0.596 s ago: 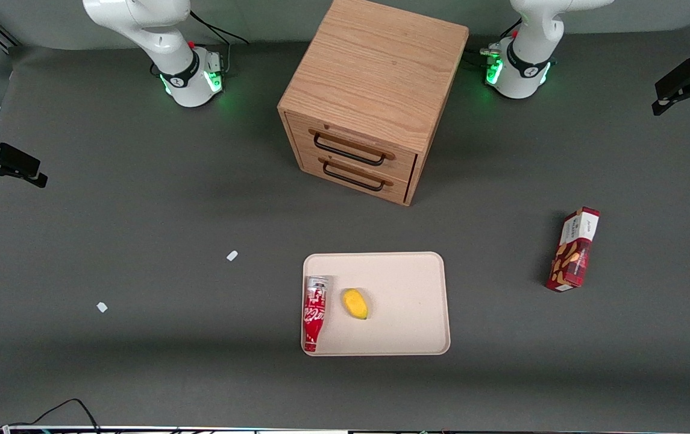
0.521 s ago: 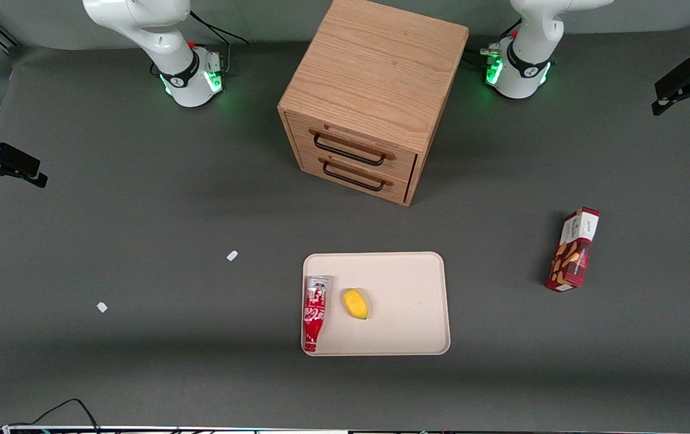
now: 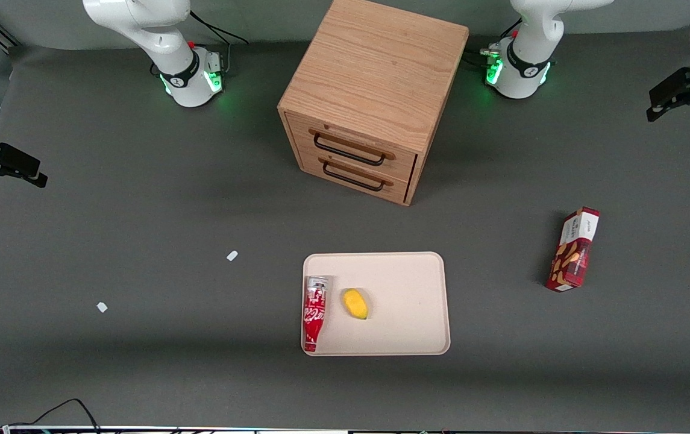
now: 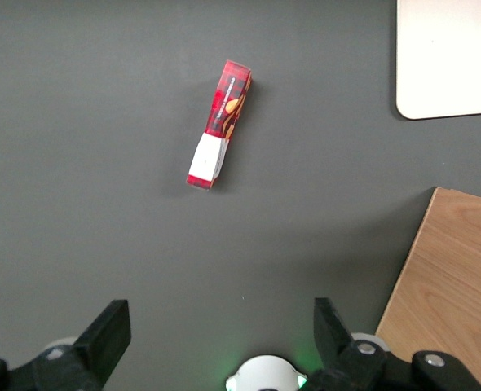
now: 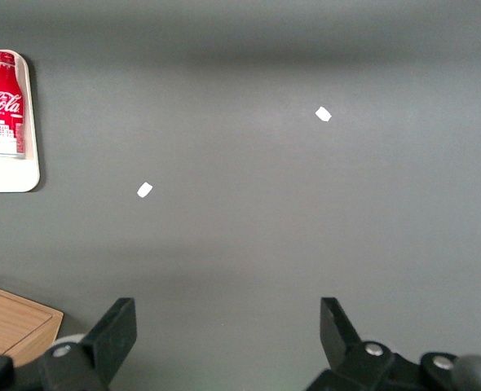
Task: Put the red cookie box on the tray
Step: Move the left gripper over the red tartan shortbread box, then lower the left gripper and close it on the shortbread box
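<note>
Left wrist view shows my gripper (image 4: 216,338) spread wide and holding nothing, hanging high over bare table with the red cookie box (image 4: 218,125) lying well clear of the fingers (image 4: 110,330), untouched. The tray (image 3: 408,286) sits farther from the gripper than the box does, already carrying a soda bottle (image 3: 314,312) and a small yellow fruit (image 3: 355,303). I judge nothing done yet: descent, grasp, carry and release all remain.

Cookie box (image 3: 573,249) on table, well apart from tray (image 3: 408,274); gripper (image 4: 216,346) above, fingers (image 4: 106,336) apart
</note>
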Robot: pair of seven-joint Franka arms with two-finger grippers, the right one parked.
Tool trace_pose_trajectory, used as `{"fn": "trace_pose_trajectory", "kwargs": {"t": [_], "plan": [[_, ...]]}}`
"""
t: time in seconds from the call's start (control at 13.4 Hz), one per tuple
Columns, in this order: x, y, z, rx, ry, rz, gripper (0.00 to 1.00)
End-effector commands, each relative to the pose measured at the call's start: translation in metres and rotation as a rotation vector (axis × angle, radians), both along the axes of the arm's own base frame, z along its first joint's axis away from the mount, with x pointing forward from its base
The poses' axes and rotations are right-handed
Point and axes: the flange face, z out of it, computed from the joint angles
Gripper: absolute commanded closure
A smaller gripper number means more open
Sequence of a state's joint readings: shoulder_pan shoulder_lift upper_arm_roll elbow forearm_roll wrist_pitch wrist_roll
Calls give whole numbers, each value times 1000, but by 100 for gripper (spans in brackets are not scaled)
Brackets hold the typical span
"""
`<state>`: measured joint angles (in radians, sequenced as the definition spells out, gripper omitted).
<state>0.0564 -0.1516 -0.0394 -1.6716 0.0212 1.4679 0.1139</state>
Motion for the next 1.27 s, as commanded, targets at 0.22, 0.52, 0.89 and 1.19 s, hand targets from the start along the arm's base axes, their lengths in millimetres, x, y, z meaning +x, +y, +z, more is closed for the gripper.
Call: {"fn": "trace_pose_trajectory", "kwargs": {"t": [0.22,0.52,0.89,1.19], "plan": [[67,9,-105,-3,28,-162,0],[94,27,-210,16,-2,-249,0],[97,31,-314,23,-59,-279,0],[93,39,-372,37,-47,-377,0]]}}
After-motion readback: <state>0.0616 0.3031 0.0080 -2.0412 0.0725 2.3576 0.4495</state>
